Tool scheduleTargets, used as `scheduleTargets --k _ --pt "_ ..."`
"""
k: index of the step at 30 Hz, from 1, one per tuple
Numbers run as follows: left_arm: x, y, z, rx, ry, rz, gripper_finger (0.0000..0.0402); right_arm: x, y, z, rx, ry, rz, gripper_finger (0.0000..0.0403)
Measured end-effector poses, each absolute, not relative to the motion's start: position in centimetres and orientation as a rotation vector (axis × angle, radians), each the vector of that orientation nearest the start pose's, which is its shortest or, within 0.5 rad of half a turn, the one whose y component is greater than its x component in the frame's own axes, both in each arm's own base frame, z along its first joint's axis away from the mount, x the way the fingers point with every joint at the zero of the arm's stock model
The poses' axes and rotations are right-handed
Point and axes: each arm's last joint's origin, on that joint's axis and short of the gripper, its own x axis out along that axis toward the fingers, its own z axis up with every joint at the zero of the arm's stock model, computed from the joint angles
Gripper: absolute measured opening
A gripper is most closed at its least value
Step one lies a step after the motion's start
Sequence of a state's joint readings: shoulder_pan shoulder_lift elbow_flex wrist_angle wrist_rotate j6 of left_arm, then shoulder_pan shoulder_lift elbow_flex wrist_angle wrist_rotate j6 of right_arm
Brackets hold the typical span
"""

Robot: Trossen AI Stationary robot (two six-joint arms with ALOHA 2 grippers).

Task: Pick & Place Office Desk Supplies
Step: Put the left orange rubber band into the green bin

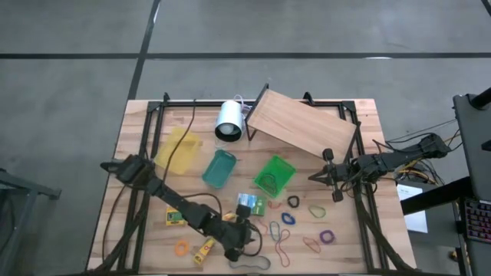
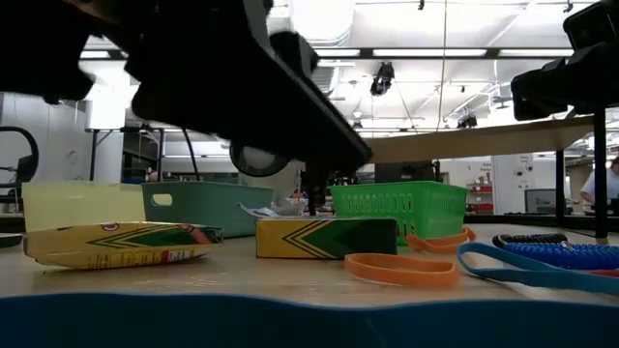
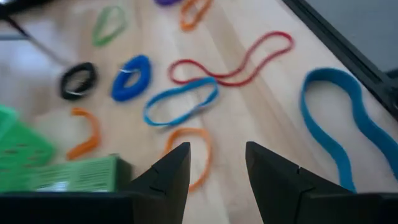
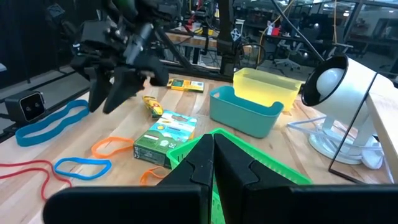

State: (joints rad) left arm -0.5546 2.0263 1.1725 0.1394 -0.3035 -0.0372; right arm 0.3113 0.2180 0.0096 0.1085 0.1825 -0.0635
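Observation:
My left gripper (image 1: 242, 236) hangs open over the near middle of the table, above an orange rubber-band loop (image 3: 194, 155), its fingers clear of it. Around it lie a blue loop (image 3: 180, 106), a red loop (image 3: 231, 60), a wide blue band (image 3: 343, 118) and a green-and-white packet (image 1: 251, 204). A yellow box (image 1: 175, 218) and a yellow tube (image 1: 203, 249) lie flat to its left. My right gripper (image 1: 327, 175) is shut and waits to the right of the green basket (image 1: 274, 175), holding nothing.
A teal bin (image 1: 219, 168) and a yellow bin (image 1: 179, 150) stand left of the green basket. The white cylinder (image 1: 229, 120) and the slanted wooden board (image 1: 301, 126) stand at the far edge. More loops, purple (image 1: 327, 236) and green (image 1: 317, 209), lie near the right front.

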Motion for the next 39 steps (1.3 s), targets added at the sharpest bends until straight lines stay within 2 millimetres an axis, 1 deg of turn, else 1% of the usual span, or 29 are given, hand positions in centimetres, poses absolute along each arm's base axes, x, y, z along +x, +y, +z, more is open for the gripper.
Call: scheduleTargets --k 2,6,12,16,28,34,39 --pt "36.0 -20.6 12.9 0.241 0.672 -0.247 0.0159 10.6 2.9 15.9 -0.088 0.093 0.132 0.0008" --pt "36.7 -19.6 12.2 0.213 0.688 -0.227 0.0158 10.6 2.9 15.9 -0.088 0.093 0.132 0.0008" --pt "37.3 -18.9 11.4 0.169 0.701 -0.217 0.0158 10.6 2.9 15.9 -0.088 0.093 0.131 0.0008" --pt "37.4 -18.8 11.2 0.146 0.708 -0.214 0.0158 10.6 2.9 15.9 -0.088 0.093 0.132 0.0008" --pt "37.3 -18.7 11.0 0.173 0.730 -0.216 0.0158 10.6 2.9 15.9 -0.088 0.093 0.132 0.0008" --pt "37.3 -18.7 9.8 0.177 0.757 -0.220 0.0158 10.6 2.9 15.9 -0.088 0.093 0.132 0.0008" --pt "37.3 -18.7 9.7 0.170 0.755 -0.218 0.0158 10.6 2.9 15.9 -0.088 0.093 0.132 0.0008"
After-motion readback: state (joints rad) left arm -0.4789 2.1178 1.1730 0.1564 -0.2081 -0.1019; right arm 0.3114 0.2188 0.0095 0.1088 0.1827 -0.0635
